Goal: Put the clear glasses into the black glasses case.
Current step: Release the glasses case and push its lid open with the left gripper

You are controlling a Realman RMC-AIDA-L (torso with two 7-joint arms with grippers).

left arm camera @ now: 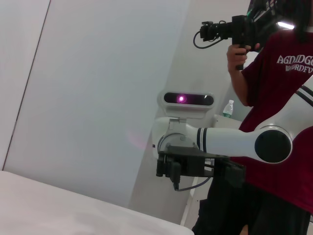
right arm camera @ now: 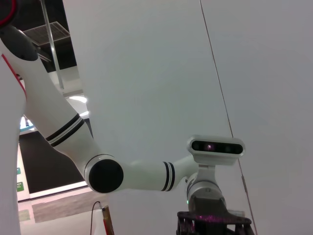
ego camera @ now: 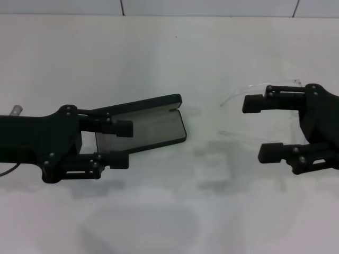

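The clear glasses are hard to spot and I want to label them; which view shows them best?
The head view: the clear glasses lie on the table, partly under the open right gripper. Both wrist views show only walls and the other arm, no glasses.

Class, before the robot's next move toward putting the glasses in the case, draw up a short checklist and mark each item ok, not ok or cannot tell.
1. Black glasses case lid open, grey lining showing: ok.
2. Clear glasses out of the case, on the table: ok.
3. Right gripper open, beside the glasses: ok.
4. Left gripper open, over the case's near end: ok.
5. Glasses gripped: not ok.
6. Temple arms folded: cannot tell.
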